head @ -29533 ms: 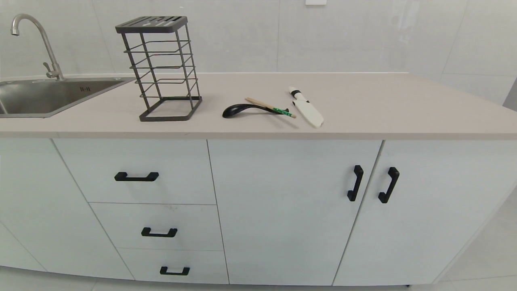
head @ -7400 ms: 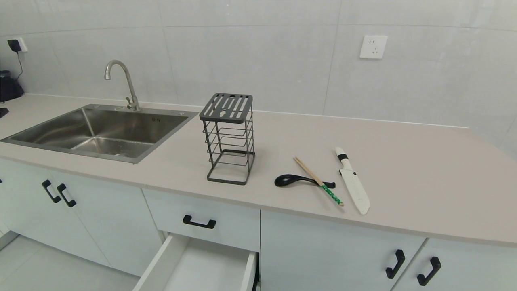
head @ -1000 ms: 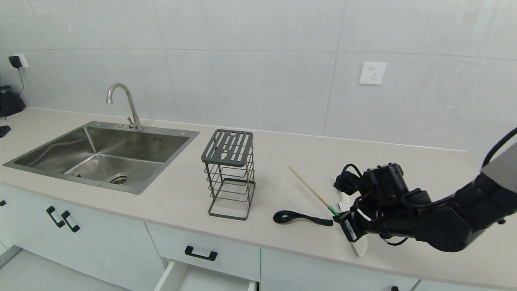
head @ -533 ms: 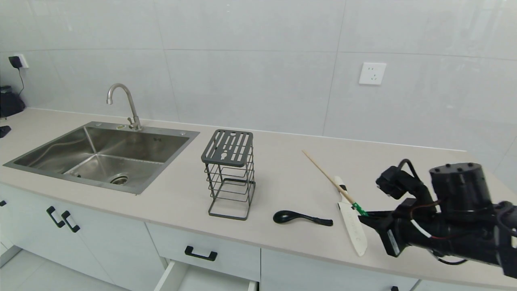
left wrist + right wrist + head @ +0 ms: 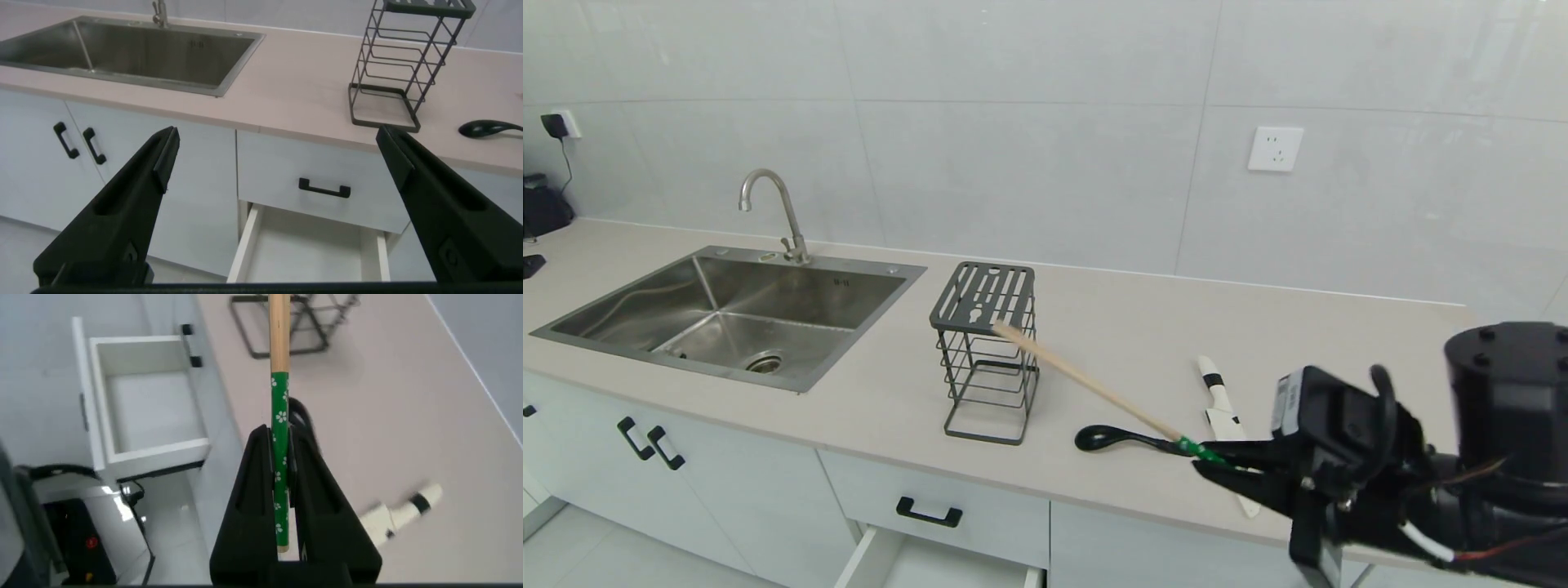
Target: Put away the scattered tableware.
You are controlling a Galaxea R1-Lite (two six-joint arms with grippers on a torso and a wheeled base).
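black left gripper (image 5: 278, 139), jaws wide, above open white drawer (image 5: 310, 245). dark wire rack (image 5: 984, 359) on counter (image 5: 1339, 343). wooden green-ended chopsticks (image 5: 1086, 382) off counter, far tip toward rack top; black spoon (image 5: 1107, 438), white knife (image 5: 1223, 412) lying beneath. right gripper (image 5: 1217, 467) clamped on green end. risk: long lever, narrow pinch; could pivot, slip, strike rack.

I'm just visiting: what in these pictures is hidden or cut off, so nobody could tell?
Knife: head view, blade's middle hidden behind the right gripper.
Spoon: head view, handle tip covered by the chopsticks; left wrist view, cut off by the edge.
Chopsticks: one stick or two, they overlap in every view.
Drawer: head view, cut off by the bottom edge.
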